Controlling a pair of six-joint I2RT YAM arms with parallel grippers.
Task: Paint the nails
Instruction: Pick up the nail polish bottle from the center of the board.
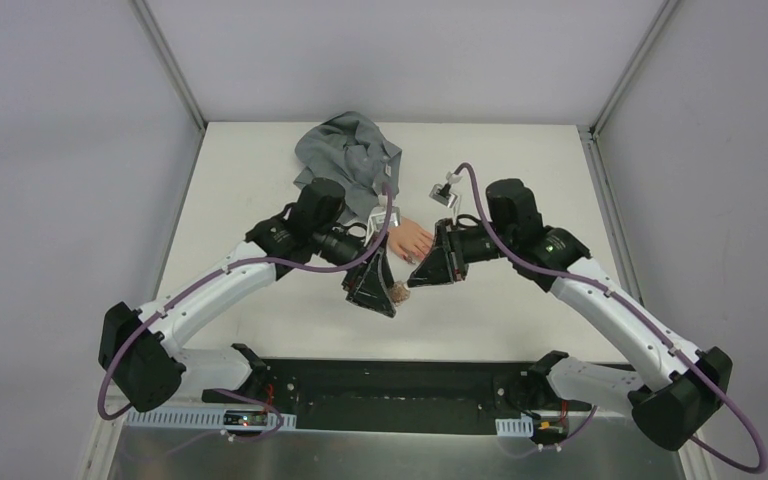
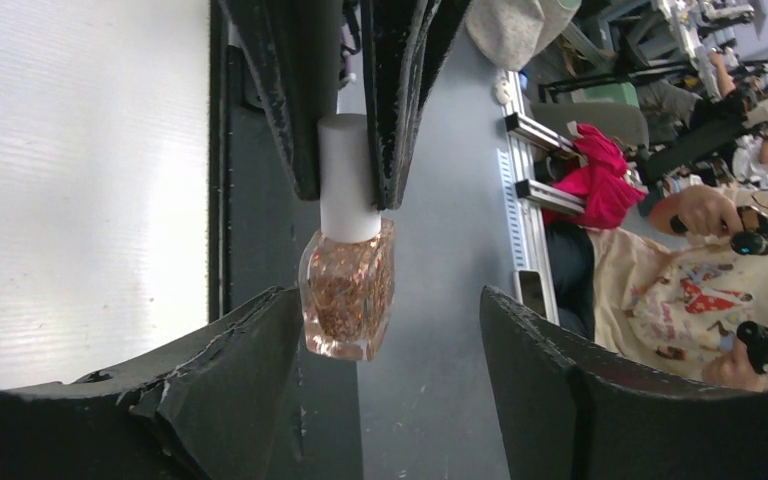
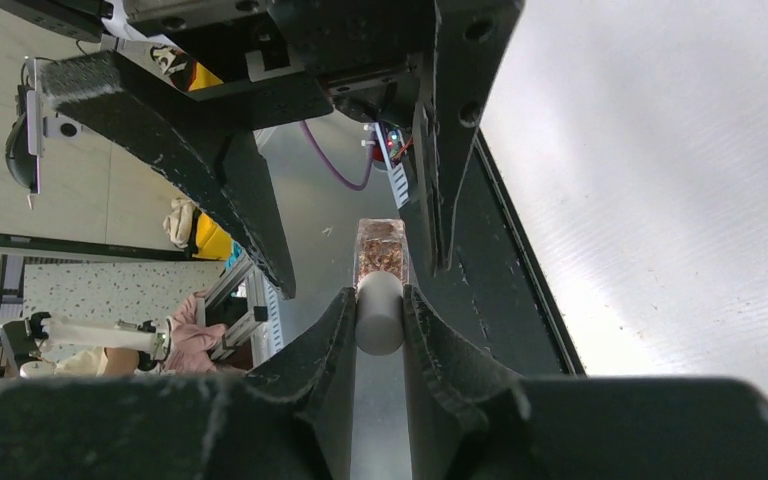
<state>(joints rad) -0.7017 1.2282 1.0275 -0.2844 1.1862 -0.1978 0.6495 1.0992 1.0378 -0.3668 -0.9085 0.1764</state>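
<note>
Your right pincer [image 3: 380, 302] is pinching the white cap [image 2: 348, 175] of the glittery polish bottle [image 2: 348, 300]. Your left pincer [image 2: 388, 297] stands spread around the bottle's glass body, with one finger well clear of it. The peach fake hand [image 1: 413, 240] lies on the surface [image 1: 260, 180] just behind both pincers. Its nails are too small to make out.

The little bottle [image 2: 348, 300] is clear, glossy glass with coppery glitter flakes inside; its cap [image 2: 348, 170] is smooth, matt white plastic. The fingers [image 3: 310, 365] of the right hand [image 3: 379, 305] look like black, grainy plastic, scuffed along the edges. The surface [image 1: 520, 300] is matt white and finely ribbed. At its far side lies crumpled grey cloth [image 1: 345, 150], soft and dull. The arm shells [image 1: 210, 290] are glossy white.
</note>
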